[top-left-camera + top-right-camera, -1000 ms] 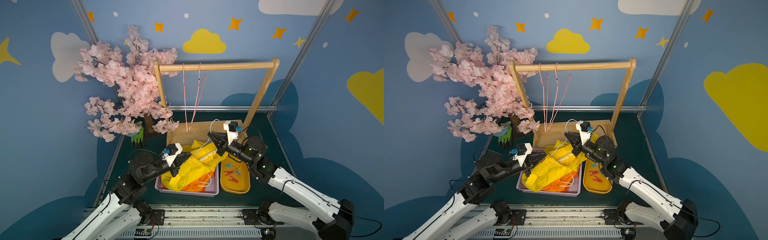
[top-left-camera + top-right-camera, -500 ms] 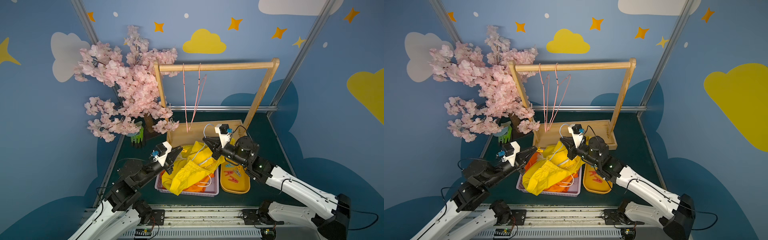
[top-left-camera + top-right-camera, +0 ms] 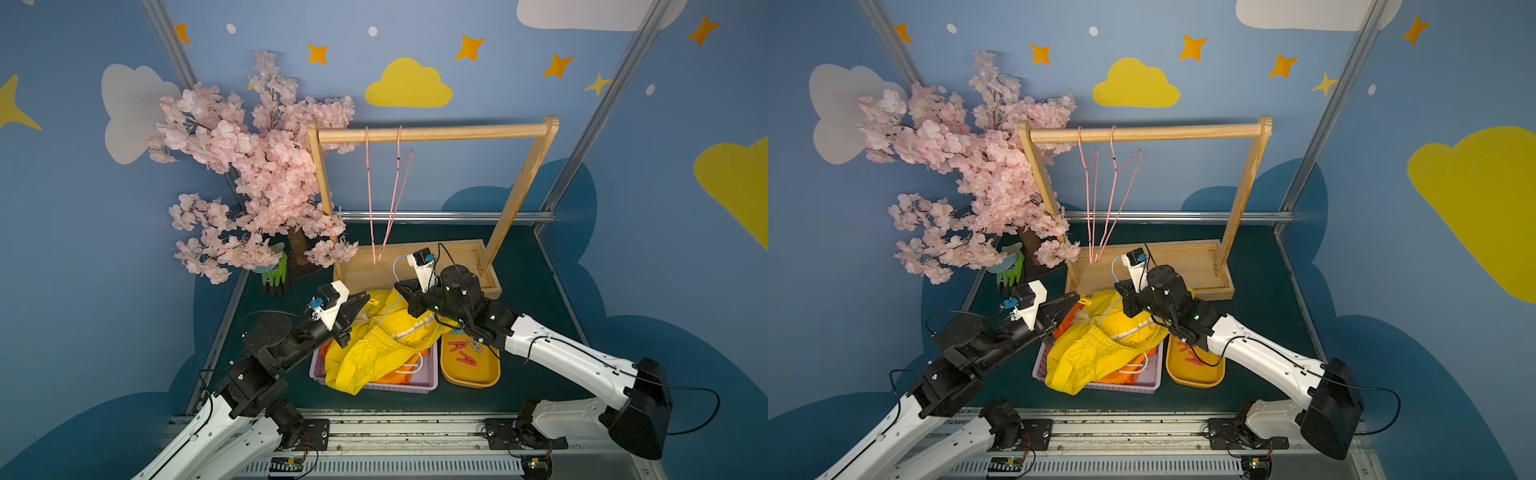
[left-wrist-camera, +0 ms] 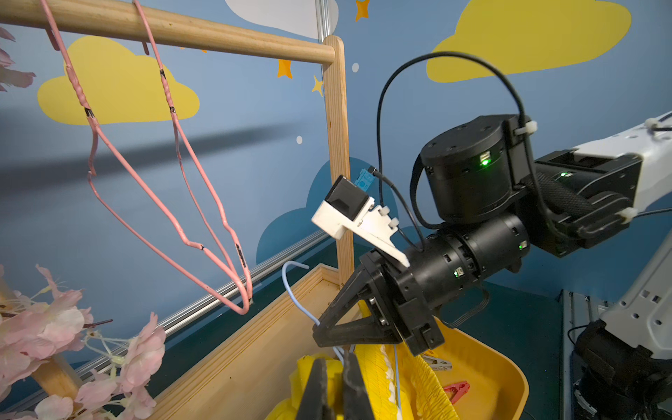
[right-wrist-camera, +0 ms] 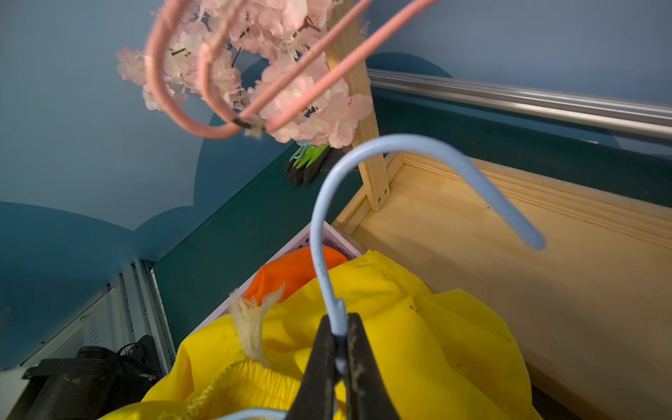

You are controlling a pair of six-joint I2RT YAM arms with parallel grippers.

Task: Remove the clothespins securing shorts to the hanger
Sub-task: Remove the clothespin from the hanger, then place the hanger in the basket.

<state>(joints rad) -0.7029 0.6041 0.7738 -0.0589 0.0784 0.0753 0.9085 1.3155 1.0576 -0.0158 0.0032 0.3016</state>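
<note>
My right gripper point(image 3: 402, 291) point(image 5: 340, 327) is shut on the neck of a light blue hanger point(image 5: 320, 225) point(image 3: 395, 270). Yellow shorts point(image 3: 374, 353) point(image 3: 1096, 353) droop from the hanger into the basket, over orange shorts point(image 3: 401, 376) point(image 5: 291, 269). Just left of the yellow waistband, my left gripper point(image 3: 366, 297) point(image 4: 336, 363) is shut on a yellow clothespin point(image 4: 332, 378) point(image 3: 1084, 300). Whether that pin still bites the fabric cannot be made out. Red clothespins point(image 3: 459, 345) and a grey one point(image 3: 473, 344) lie in the yellow tray point(image 3: 469, 378).
A lilac basket point(image 3: 415, 388) sits beside the tray. Behind them stands the wooden rack point(image 3: 436, 133) with two bare pink hangers point(image 3: 386, 187). A pink blossom tree point(image 3: 257, 166) and green-and-black gloves point(image 3: 276, 274) are at the back left.
My left gripper moved slightly up and to the left with the yellow pin in it. The right gripper carried the hanger left and lower, and the shorts sank into the basket.
</note>
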